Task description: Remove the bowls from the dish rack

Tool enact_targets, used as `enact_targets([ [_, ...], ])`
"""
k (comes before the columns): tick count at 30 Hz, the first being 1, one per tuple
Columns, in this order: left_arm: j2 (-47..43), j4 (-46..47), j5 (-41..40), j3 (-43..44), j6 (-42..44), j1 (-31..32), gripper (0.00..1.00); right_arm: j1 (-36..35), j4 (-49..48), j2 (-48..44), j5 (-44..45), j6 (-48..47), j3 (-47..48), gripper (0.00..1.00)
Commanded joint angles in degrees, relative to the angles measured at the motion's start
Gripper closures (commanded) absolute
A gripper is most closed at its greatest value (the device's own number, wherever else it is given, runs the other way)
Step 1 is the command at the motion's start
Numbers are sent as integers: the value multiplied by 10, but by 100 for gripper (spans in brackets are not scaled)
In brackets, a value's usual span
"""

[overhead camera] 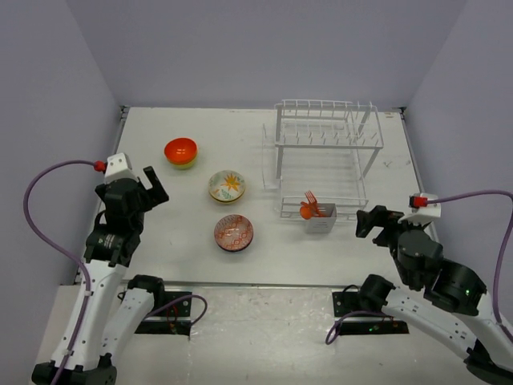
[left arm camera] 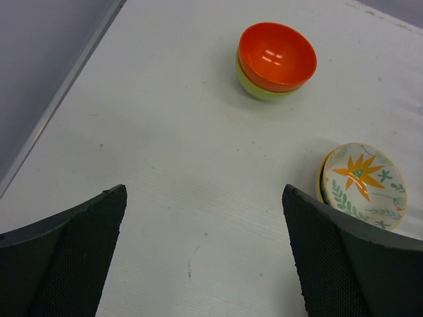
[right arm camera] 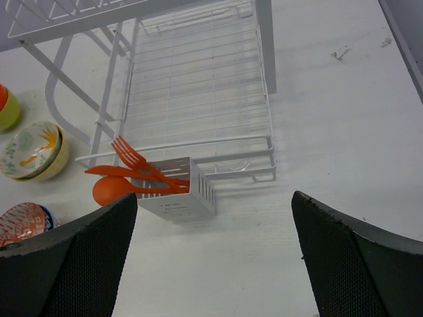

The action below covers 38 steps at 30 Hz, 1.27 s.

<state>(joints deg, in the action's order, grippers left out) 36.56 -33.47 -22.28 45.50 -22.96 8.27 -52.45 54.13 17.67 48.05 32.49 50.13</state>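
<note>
Three stacks of bowls stand on the table left of the white wire dish rack [overhead camera: 325, 152] [right arm camera: 198, 99]. An orange bowl [overhead camera: 180, 151] [left arm camera: 276, 56] sits in a lime-green one. A green-white patterned bowl [overhead camera: 227, 185] [left arm camera: 362, 181] [right arm camera: 26, 148] rests in a pale yellow one. A red-pink patterned bowl [overhead camera: 234, 233] [right arm camera: 20, 224] lies on a blue-white one. No bowl shows in the rack's tiers. My left gripper [overhead camera: 148, 191] [left arm camera: 205, 191] hangs open over bare table, near-left of the stacks. My right gripper [overhead camera: 373, 220] [right arm camera: 215, 198] is open, just right of the rack's front corner.
A small white cutlery caddy [overhead camera: 319, 218] [right arm camera: 175, 191] hangs at the rack's near edge and holds an orange fork and spoon [overhead camera: 309, 207] [right arm camera: 125, 173]. Grey walls close the table on the left, back and right.
</note>
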Motion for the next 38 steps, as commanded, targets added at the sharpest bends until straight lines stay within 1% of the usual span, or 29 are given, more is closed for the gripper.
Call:
enact_targets([
  [1, 6, 21, 8, -1, -1, 3, 0, -2, -60, -2, 40, 3, -20, 1],
  [12, -53, 23, -1, -5, -1, 3, 0, -2, -46, 65, 67, 30, -22, 1],
  [15, -68, 23, -4, -7, -2, 3, 0, -2, -43, 68, 69, 33, -20, 1],
  [26, -78, 24, 1, -8, 0, 3, 0, -2, -27, 61, 61, 40, -9, 1],
  [30, -77, 27, 0, -9, 1, 3, 0, -2, -10, 59, 59, 50, -1, 1],
  [38, -73, 30, 10, -10, 4, 3, 0, -2, -9, 69, 57, 51, -2, 1],
])
